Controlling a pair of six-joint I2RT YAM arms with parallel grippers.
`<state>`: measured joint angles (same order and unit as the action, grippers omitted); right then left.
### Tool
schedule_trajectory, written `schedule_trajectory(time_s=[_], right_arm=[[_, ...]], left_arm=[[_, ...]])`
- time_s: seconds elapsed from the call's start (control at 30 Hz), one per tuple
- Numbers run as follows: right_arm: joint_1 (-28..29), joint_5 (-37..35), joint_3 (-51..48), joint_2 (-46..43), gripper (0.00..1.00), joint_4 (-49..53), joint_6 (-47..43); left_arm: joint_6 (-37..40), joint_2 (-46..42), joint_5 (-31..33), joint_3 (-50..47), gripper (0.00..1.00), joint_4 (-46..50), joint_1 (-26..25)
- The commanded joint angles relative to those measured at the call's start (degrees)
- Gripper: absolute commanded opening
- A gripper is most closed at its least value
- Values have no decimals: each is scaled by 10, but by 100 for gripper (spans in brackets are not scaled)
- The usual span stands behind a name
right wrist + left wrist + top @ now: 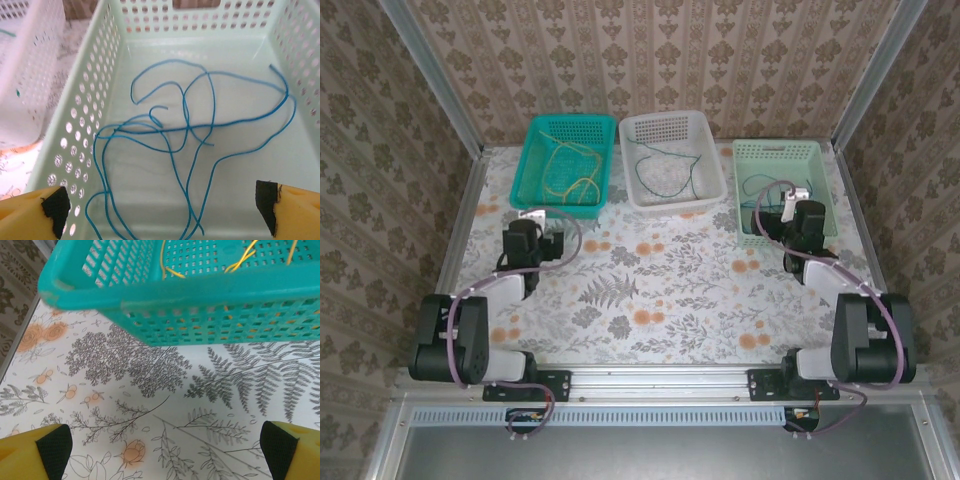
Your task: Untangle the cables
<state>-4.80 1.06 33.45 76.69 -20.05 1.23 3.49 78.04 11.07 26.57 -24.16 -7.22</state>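
Inside pale-green basket (85, 115), blue cable (186, 129), wall-to-wall.

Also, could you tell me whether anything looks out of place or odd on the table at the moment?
Nothing stands out. The teal basket holds the yellow cables, the white basket a green cable, and the light green basket a blue cable. All three sit upright in a row, and no damage shows.

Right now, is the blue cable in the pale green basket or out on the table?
In. The blue cable lies in loose loops on the floor of the pale green basket, enclosed by its perforated walls.
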Motion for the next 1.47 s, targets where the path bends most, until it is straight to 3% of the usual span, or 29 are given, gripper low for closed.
schedule_trajectory(time_s=[0.0,0.1,0.3,0.53,0.6,1.43], right_arm=[[6,-22,-25,-28,100,-77,-12],[11,-28,-42,-41,99,-90,-15],[46,-24,-97,-56,100,-154,-4],[88,-101,-123,121,100,-352,-15],[78,-100,-110,105,100,-297,1],[69,-81,-106,111,100,-300,4]], left_arm=[[3,8,-59,-7,100,-106,34],[4,24,-76,-7,100,-131,43],[19,101,-100,-56,100,-297,47],[16,101,-113,-44,100,-269,51],[11,99,-115,-39,100,-258,54],[-3,101,-112,-30,100,-242,63]])
